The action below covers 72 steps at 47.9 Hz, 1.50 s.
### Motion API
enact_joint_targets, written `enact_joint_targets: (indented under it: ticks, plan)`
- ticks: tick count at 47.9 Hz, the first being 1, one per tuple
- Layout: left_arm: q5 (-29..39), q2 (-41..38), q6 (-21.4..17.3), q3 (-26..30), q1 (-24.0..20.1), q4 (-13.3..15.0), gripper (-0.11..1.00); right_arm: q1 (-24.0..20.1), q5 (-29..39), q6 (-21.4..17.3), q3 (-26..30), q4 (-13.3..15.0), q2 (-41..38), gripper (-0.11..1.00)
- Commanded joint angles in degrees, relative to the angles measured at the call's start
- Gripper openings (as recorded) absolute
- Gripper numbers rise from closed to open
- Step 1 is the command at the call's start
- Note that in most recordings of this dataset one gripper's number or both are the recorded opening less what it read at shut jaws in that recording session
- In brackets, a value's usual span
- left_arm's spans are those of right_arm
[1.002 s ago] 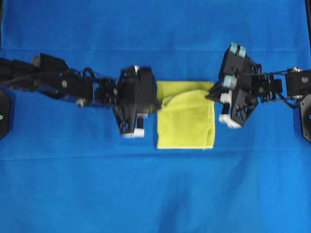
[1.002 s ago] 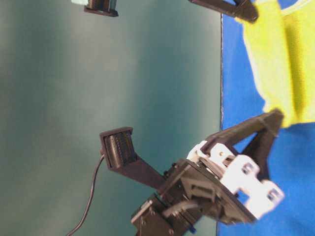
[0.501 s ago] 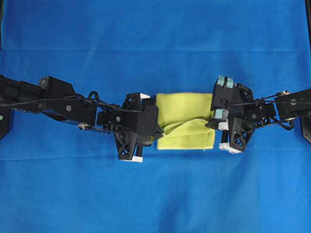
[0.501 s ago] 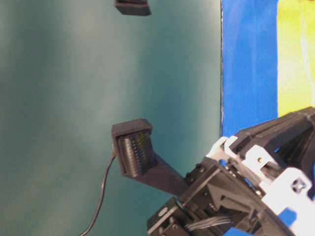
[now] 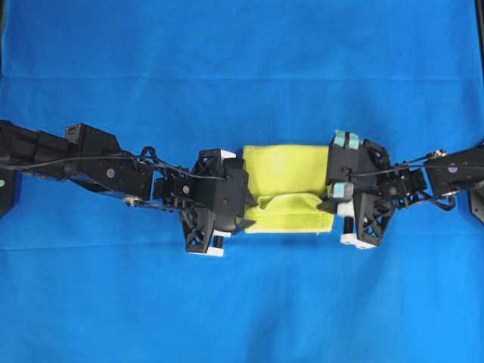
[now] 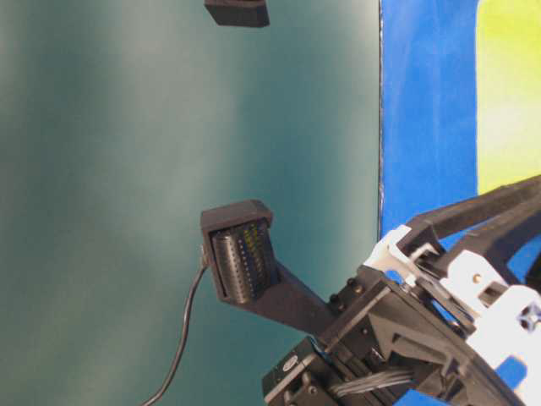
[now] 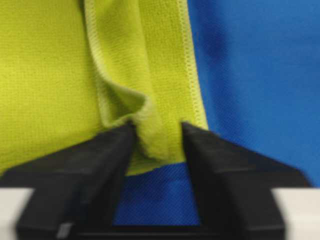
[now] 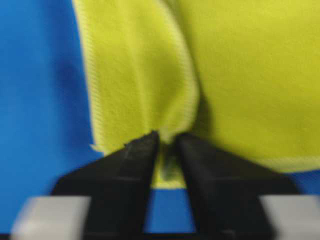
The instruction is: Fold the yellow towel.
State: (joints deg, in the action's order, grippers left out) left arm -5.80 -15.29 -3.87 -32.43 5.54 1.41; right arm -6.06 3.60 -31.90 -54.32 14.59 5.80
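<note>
The yellow towel [image 5: 287, 178] lies at the centre of the overhead frame on the blue cloth [image 5: 242, 302] covering the tabletop, its lower edge doubled over. The left end effector [image 7: 156, 137] pinches one corner fold and the right end effector [image 8: 167, 142] the other. The fold appears mid-way; next, both likely lay the edge flat and let go.
</note>
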Motion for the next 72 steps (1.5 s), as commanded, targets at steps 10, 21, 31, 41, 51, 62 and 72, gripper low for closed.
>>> enact_joint_targets:
  ticks: [10, 21, 31, 41, 51, 62, 72]
  plan:
    - [0.4, 3.9, 0.2, 0.4, 1.8, 0.1, 0.53, -3.3, 2.1, -0.2, 1.4, -0.3, 3.3, 0.61]
    - [4.0, 12.8, 0.2, -1.5, 4.6, 0.1, 0.53, -6.8, 5.8, -0.2, 1.1, -0.3, 10.8, 0.58]
    - [5.4, 23.9, 0.2, -5.8, 5.6, 0.1, 0.53, -6.8, 8.3, 0.0, -0.1, 0.4, 19.2, 0.58]
    - [4.0, 34.8, 0.1, -12.4, 5.4, 0.1, 0.53, -5.0, 9.4, 0.0, -3.4, 2.5, 31.9, 0.58]
    - [1.1, 44.8, 0.1, -20.0, 4.5, 0.1, 0.53, -1.0, 11.4, 0.1, -6.9, 7.3, 44.3, 0.58]
    - [-0.8, 56.9, 0.1, -28.7, 2.9, 0.1, 0.53, 6.2, 10.1, 0.1, -13.9, 9.6, 55.0, 0.58]
    - [-2.3, 65.1, 0.2, -36.4, 0.4, 0.1, 0.53, 11.2, 6.5, 0.0, -20.2, 9.3, 60.6, 0.58]
